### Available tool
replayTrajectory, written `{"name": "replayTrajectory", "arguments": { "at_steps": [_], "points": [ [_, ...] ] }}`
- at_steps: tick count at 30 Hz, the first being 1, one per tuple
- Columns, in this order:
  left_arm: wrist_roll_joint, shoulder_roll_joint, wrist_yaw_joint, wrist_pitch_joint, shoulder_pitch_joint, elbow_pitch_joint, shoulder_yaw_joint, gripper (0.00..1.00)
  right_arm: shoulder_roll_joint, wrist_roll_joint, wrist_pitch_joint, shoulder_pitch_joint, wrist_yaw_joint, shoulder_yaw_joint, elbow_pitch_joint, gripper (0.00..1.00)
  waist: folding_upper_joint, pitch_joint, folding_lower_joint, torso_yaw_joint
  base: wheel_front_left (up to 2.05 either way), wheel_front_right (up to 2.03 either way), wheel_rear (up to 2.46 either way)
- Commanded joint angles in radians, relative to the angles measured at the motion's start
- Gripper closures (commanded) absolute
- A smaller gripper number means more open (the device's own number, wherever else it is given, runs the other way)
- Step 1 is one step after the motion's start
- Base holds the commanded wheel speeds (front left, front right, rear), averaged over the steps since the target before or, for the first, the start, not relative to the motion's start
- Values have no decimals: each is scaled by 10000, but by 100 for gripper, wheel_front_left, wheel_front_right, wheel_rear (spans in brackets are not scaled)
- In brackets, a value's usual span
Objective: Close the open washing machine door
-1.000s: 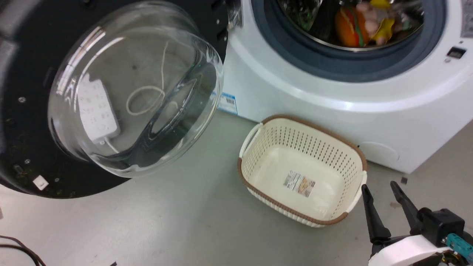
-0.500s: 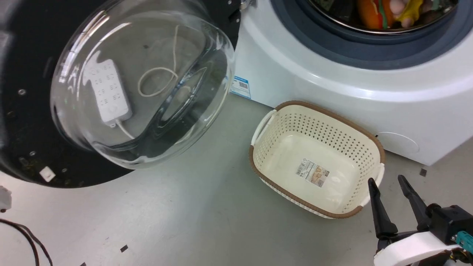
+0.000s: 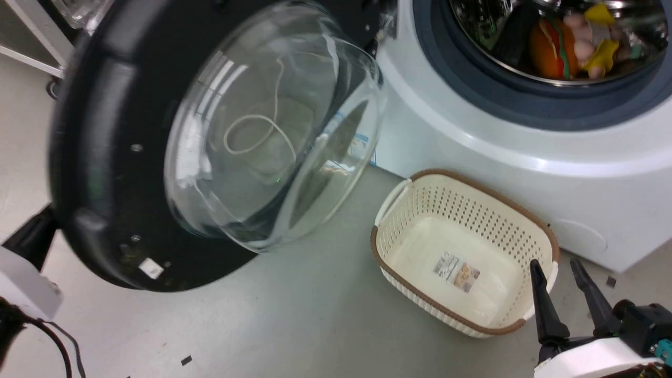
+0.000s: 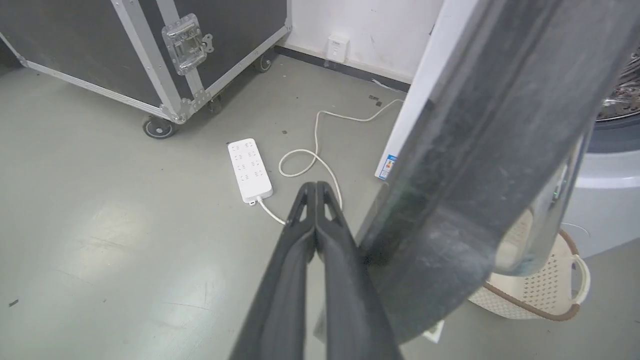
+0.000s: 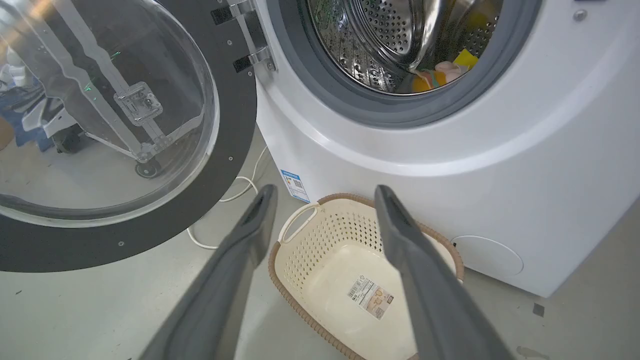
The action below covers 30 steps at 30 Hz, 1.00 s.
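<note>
Head view gave us the washing machine (image 3: 525,152) at upper right, its drum mouth uncovered. The washing machine door (image 3: 100,157) stood open on its hinge, with bare floor (image 3: 294,315) beneath. A cream basket (image 3: 472,215) sat near the machine's front. Our right tool (image 3: 553,262) gaped empty beside the basket. Our left tool (image 4: 312,186), fingers pressed together, held nothing just beside the door's rim.

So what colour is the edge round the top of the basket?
Brown; the basket itself is cream. The head view shows it best.
</note>
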Motion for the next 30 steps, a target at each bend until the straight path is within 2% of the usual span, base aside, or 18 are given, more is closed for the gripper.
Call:
{"name": "replayTrajectory", "arguments": {
  "at_steps": [1,10,14,22,29,30],
  "points": [
    [-460,319,-98,79,149,-322,-297,100,8,169,-193,-6,9,-21,167,0,0,-257,0,95,0,0,0],
    [-1581,1421,-196,108,576,-2035,-2097,100,9,759,-938,65,10,-108,1076,0,0,-975,0,141,0,0,0],
    [-1698,1557,-214,48,590,-2512,-2710,100,9,903,-1127,116,10,-146,1359,0,0,-1222,0,99,0,0,0],
    [-1673,786,-214,-399,-75,-3286,-4718,100,9,1077,-1428,116,10,-277,1827,0,0,-1583,0,-453,0,0,0],
    [-1447,-387,-214,-826,-1006,-2711,-6228,100,9,1060,-1496,-54,10,-228,1805,0,0,-1487,0,-1414,0,0,0],
    [-1447,-387,-214,-826,-1006,-2711,-6228,100,9,1060,-1496,-54,10,-228,1805,0,0,-1487,0,-1414,0,0,0]
  ]
}}
